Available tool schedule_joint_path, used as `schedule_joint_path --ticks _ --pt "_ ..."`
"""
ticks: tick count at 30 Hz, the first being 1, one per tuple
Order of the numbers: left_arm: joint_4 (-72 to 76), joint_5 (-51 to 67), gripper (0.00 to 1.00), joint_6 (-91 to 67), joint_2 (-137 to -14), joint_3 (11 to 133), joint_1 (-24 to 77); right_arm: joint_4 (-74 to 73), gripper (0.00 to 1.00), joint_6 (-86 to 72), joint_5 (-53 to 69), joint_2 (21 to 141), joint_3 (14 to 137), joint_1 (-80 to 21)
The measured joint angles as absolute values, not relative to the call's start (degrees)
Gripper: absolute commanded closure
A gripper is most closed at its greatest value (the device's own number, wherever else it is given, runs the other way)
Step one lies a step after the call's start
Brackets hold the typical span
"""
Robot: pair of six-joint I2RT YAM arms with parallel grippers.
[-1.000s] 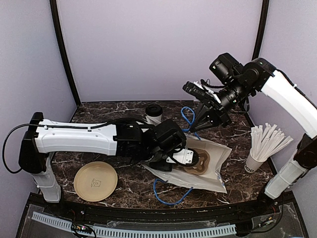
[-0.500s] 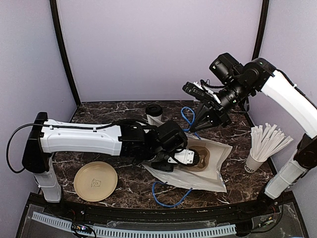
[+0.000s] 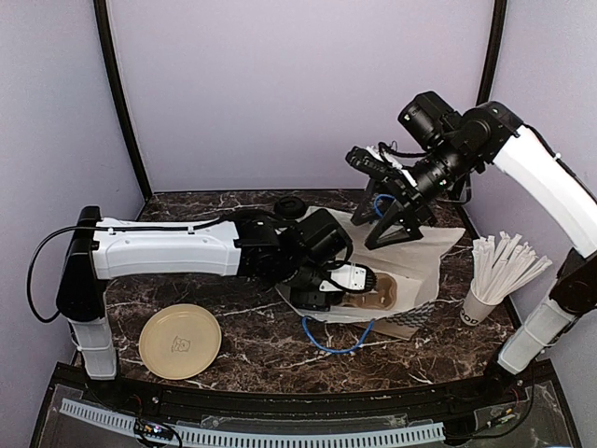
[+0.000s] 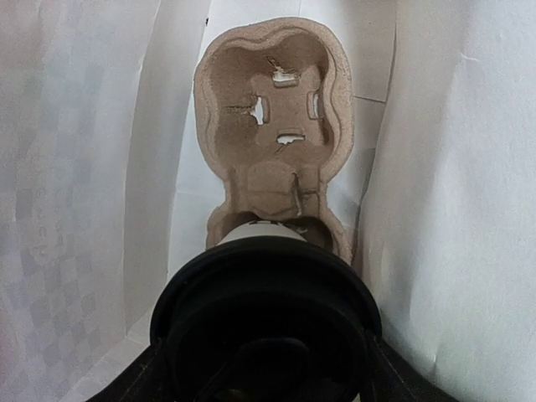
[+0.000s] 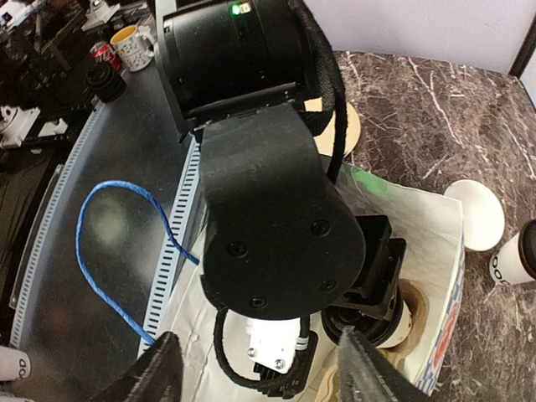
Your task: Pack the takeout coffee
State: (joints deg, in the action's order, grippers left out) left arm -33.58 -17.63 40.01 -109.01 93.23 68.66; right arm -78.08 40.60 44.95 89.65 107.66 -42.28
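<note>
Your left pincer (image 4: 266, 362) clamps the cup (image 4: 268, 285) inside the bag (image 4: 456, 209), base in the near slot of the carrier (image 4: 276, 180), long axis along the pincer, lid facing your wrist; right pincer (image 5: 260, 373) apart.

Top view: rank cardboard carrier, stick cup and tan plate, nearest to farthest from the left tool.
1. Cardboard carrier, just beyond the left tool, in the bag.
2. Tan plate, to the left.
3. Stick cup, to the right.

Rough matt brown pulp tray (image 4: 272, 167), creased white paper bag (image 4: 452, 167), smooth black plastic lid (image 4: 268, 293), dark marbled stone-look table (image 3: 261, 350).
</note>
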Motion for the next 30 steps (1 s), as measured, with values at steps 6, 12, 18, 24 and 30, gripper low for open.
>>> schedule_joint_path --ticks 6,12,18,24,30 --pt "-38.02 -11.88 0.44 37.43 -113.38 100.05 65.54 -79.85 0.27 42.85 46.09 89.78 113.56 -31.53" --pt "-41.47 -9.74 0.44 35.81 -116.57 105.08 64.64 -79.83 0.27 45.12 50.17 90.06 114.54 -17.45" --pt "-43.66 -8.62 0.44 34.83 -118.41 108.07 64.07 -69.12 0.31 37.74 45.54 92.6 110.83 -10.22" --pt "-45.58 -7.79 0.45 33.65 -119.83 110.76 63.79 -61.23 0.35 34.06 36.03 103.26 107.63 -10.17" --pt "-46.59 -5.56 0.47 31.83 -119.9 111.35 63.44 -62.02 0.36 33.98 33.82 112.33 108.64 -10.17"
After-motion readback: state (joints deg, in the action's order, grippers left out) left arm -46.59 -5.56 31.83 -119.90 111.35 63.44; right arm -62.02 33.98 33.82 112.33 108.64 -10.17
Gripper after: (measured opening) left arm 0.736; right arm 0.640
